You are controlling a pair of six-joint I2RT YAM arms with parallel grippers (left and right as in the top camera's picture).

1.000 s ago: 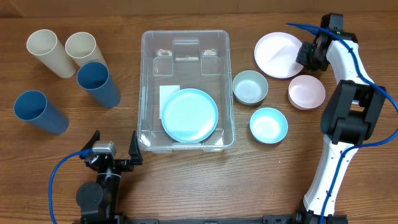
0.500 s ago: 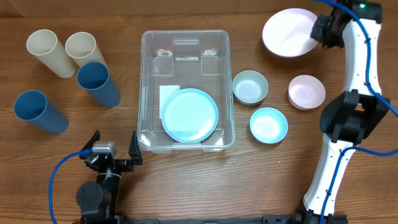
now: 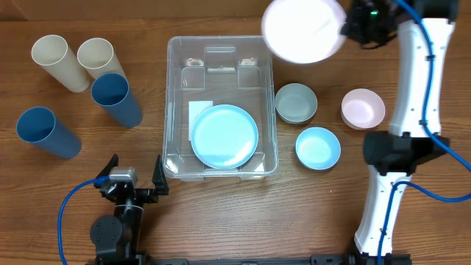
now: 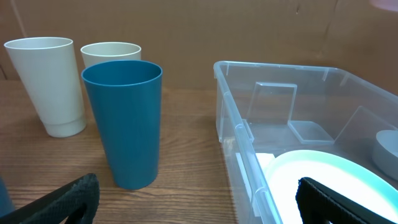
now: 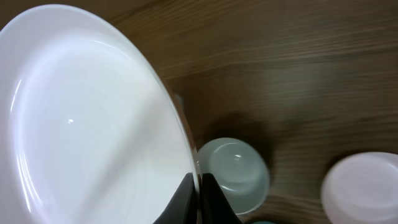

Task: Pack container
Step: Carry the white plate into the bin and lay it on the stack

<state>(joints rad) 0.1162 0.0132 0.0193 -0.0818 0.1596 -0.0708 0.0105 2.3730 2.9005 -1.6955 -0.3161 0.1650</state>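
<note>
Plate [image 5: 81,112] betw. right gripper [image 5: 198,177] fingers [image 5: 180,204] was glossy, smooth white plastic; container [image 3: 221,46] clear shiny plastic; table [image 3: 73,206] matt grained wood.

We see a brown table [image 3: 73,184] with dark wood lines running all over it. The bin [image 3: 171,88] is clear, with a white label [image 3: 199,112] on its floor and a light blue plate [image 3: 224,136] inside. The pale plate [image 3: 303,31] looks almost white, just a tiny bit pink. There is a grey-green bowl [image 3: 296,102], a light blue bowl [image 3: 318,148] and a pink bowl [image 3: 363,108]. We count two cream cups [image 3: 59,62] and two dark blue cups [image 3: 116,99]. The arm [image 3: 421,66] is white with black parts
</note>
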